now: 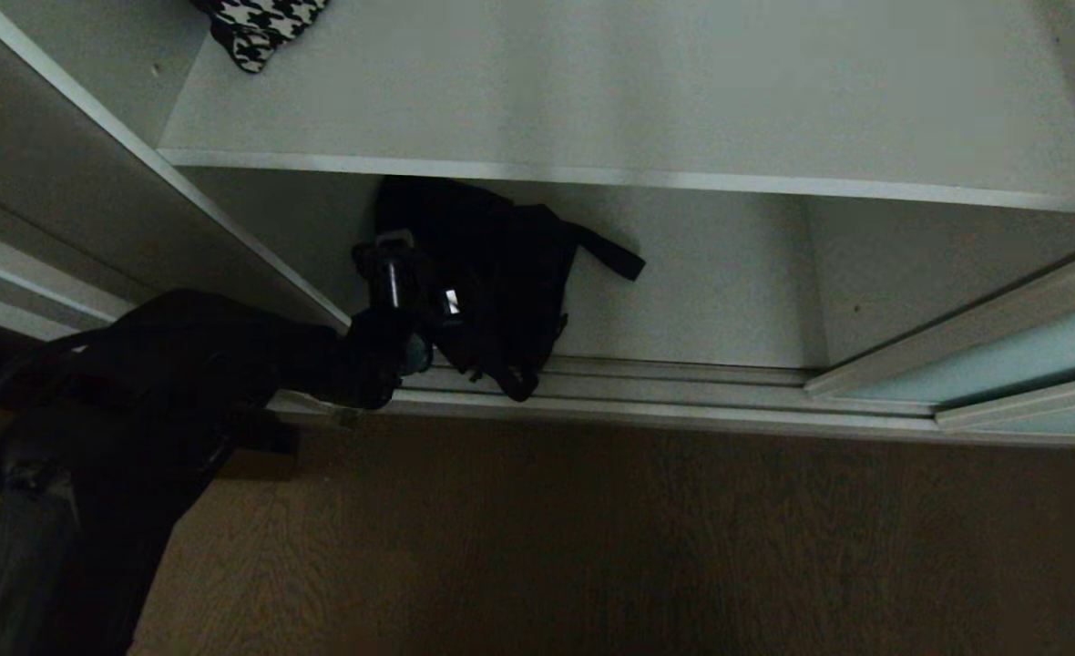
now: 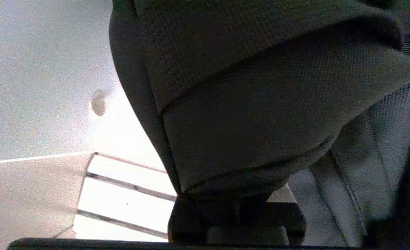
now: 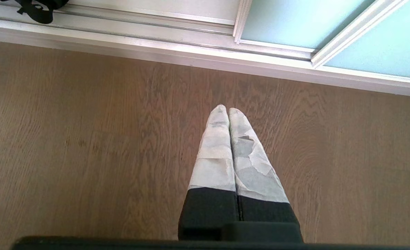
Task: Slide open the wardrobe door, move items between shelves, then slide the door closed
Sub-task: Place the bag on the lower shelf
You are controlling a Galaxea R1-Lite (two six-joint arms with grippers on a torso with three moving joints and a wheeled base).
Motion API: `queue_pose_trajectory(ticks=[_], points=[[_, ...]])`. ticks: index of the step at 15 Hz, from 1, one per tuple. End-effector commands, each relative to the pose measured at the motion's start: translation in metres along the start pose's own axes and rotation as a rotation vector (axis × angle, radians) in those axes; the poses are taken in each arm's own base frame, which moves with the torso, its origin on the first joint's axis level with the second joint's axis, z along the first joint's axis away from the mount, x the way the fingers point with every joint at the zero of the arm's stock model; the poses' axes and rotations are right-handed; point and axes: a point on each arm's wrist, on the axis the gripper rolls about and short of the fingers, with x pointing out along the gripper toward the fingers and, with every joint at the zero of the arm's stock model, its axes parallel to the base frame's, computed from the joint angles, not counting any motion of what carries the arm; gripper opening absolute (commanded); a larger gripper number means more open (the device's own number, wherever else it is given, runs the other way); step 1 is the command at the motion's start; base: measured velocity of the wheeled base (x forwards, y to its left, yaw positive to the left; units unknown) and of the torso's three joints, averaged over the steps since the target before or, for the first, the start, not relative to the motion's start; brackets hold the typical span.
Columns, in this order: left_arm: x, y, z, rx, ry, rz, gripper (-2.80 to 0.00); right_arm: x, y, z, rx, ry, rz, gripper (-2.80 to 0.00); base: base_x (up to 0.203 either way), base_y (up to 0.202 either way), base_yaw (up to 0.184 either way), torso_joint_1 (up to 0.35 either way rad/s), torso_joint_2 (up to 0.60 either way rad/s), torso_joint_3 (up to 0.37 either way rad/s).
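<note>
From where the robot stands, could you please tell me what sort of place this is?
Probably a bedroom or a dressing area at a built-in wardrobe: grey shelves inside, a frosted teal sliding wardrobe door on floor tracks, a black fabric bag and a houndstooth piece stored there, and a wood-grain floor.

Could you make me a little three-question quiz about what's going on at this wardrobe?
1. True or false: the black bag sits on the upper shelf.
2. Which tool is at the bag?
A) the left tool
B) the right tool
3. Fill in: the sliding wardrobe door of pale teal glass is pushed to the robot's ____ side.

Key
1. False: it is in the bottom compartment, partly over the door tracks. Only the houndstooth piece lies on the upper shelf.
2. A. The left tool is opening at the bag's fabric; the right tool hangs shut over the wooden floor.
3. Right.
</note>
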Motion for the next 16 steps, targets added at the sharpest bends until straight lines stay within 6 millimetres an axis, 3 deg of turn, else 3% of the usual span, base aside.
queue_pose_trajectory(ticks=[1,4,7,8,11,16], points=[[0.008,0.0,-0.01,0.003,-0.003,0.014,0.0,0.0,0.0,0.0,0.0,0.0,0.001,-2.8,0.0,0.0,0.0,0.0,0.0,0.0],[0.017,0.0,0.004,-0.047,-0.112,0.023,0.0,0.0,0.0,0.0,0.0,0.001,0.0,-2.8,0.0,0.0,0.0,0.0,0.0,0.0],[0.0,0.0,0.041,-0.069,-0.174,0.017,0.0,0.0,0.0,0.0,0.0,0.0,0.001,-2.8,0.0,0.0,0.0,0.0,0.0,0.0],[-0.006,0.002,0.043,-0.055,-0.147,0.016,0.0,0.0,0.0,0.0,0.0,0.0,0.001,-2.8,0.0,0.0,0.0,0.0,0.0,0.0],[-0.024,0.007,0.015,0.016,0.03,-0.01,0.0,0.0,0.0,0.0,0.0,0.0,0.001,-2.8,0.0,0.0,0.0,0.0,0.0,0.0],[-0.065,0.014,0.015,0.059,0.144,-0.07,0.0,0.0,0.0,0.0,0.0,0.001,0.001,-2.8,0.0,0.0,0.0,0.0,0.0,0.0]])
